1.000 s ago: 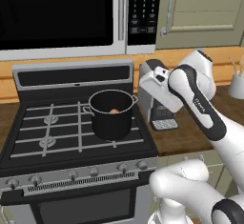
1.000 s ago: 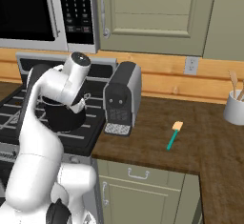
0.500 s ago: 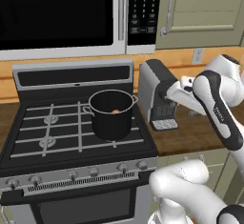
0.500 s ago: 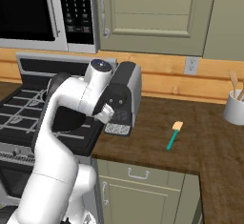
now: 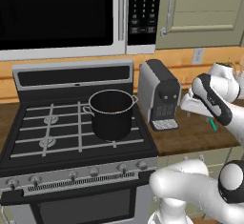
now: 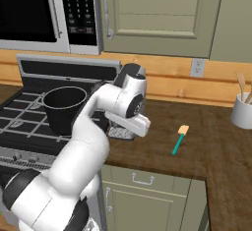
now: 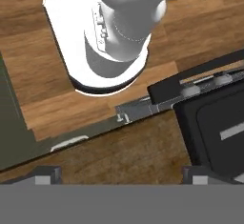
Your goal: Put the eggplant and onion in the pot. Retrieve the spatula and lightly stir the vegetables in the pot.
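Swinging away from the stove, the arm is now crossing to the right, past the coffee machine [image 5: 158, 93] and out over the wooden table [image 6: 206, 151]; a second ago the hand was hanging right by the pot [image 5: 111, 113], half a second ago it was level with the coffee machine's front, and now the wrist is clearing it on the far side. The fingers [image 7: 119, 173] are standing spread wide apart with nothing between them, their two tips poking up at the bottom of the hand view over bare wood and the stove's front corner. The pot is sitting where it was on the right front burner of the stove [image 5: 71, 132], upright, with something orange-brown just glimpsed inside, though what exactly is in there is too dim to tell. The spatula [image 6: 179, 138] is lying flat on the table, green handle toward the front edge, pale blade toward the wall, well apart from the coffee machine and from the utensil holder [image 6: 243, 109] in the corner. That reads as the loading step being finished and the arm heading for the spatula; the hand is not over it yet.
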Available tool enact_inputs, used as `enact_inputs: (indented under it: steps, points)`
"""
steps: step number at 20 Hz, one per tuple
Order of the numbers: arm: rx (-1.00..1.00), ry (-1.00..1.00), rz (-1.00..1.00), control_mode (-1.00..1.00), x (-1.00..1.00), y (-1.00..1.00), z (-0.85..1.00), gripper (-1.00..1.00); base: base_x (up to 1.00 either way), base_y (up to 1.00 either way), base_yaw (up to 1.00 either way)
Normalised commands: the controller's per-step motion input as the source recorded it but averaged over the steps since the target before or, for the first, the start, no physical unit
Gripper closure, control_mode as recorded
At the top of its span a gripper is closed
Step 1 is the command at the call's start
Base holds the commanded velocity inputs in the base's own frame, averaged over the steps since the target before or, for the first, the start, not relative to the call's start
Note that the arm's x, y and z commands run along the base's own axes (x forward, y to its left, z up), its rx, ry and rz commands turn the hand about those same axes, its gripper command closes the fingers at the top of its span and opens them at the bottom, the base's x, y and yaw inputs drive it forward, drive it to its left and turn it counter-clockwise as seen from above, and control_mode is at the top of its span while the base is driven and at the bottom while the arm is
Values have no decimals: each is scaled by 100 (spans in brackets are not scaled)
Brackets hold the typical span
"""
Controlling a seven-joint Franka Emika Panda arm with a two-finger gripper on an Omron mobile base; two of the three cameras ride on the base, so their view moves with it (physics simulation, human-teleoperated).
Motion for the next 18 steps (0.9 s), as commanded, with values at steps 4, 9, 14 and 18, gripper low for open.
enact_inputs:
  steps: [4,9,14,18]
  points:
    - [0,33,-2,-100,45,-100,-55,-100,0,0,0]
    - [0,21,-8,-100,2,-63,-44,-100,0,0,0]
    - [0,5,-3,-100,19,-49,-46,-100,0,0,0]
    - [0,0,0,-100,0,-49,-34,-100,0,0,0]
